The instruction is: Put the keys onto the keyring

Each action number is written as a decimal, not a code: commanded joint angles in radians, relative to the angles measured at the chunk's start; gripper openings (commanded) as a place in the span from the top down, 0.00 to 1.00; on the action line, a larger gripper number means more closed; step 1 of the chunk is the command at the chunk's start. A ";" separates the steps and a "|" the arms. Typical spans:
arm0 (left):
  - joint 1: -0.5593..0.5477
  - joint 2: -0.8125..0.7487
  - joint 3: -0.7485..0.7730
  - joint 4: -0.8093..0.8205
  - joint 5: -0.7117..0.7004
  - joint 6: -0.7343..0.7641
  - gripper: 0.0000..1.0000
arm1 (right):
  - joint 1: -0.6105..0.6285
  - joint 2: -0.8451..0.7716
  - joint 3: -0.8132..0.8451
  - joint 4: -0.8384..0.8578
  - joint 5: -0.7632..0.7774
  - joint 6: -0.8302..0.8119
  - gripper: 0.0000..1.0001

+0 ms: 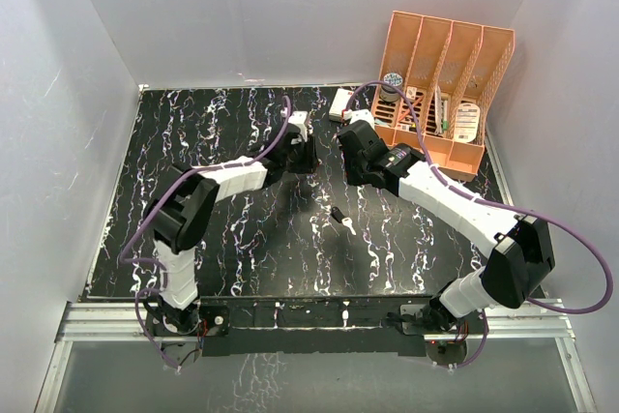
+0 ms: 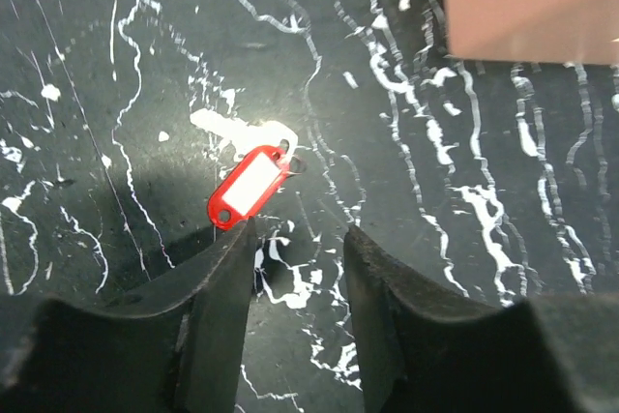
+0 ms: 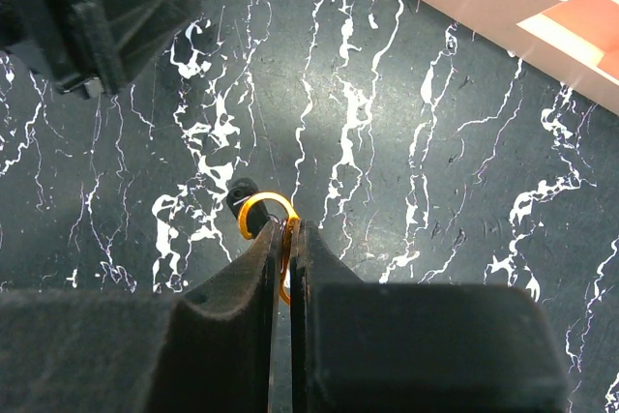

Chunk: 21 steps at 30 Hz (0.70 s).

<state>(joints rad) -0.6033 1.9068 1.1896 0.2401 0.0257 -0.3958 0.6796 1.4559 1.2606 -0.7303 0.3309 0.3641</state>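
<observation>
Though outstretched, right arm [image 1: 455,202] pinches keyring [image 3: 268,196]

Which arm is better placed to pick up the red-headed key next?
Left. The left end effector is open with the red-headed key lying just off its fingertips; the right end effector is shut on the keyring.

Two keys show: one red-headed key [image 2: 250,187] and one black-headed key [image 1: 338,217], both left of the pink organizer [image 1: 455,150]. One orange keyring [image 3: 266,195] is counted, also to the organizer's left. One white box [image 1: 339,103] lies near the organizer's left end. The organizer has four slots. Two arms stand in view, the left arm [image 1: 222,181] and the right arm [image 1: 455,200].
</observation>
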 commanded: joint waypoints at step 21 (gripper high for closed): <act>0.000 -0.206 -0.082 -0.166 -0.292 -0.136 0.39 | 0.002 0.350 0.138 0.096 0.128 -0.037 1.00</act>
<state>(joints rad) -0.6033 1.8629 1.1461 0.1192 -0.1577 -0.4728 0.6796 1.7359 1.2972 -0.6773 0.3870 0.3408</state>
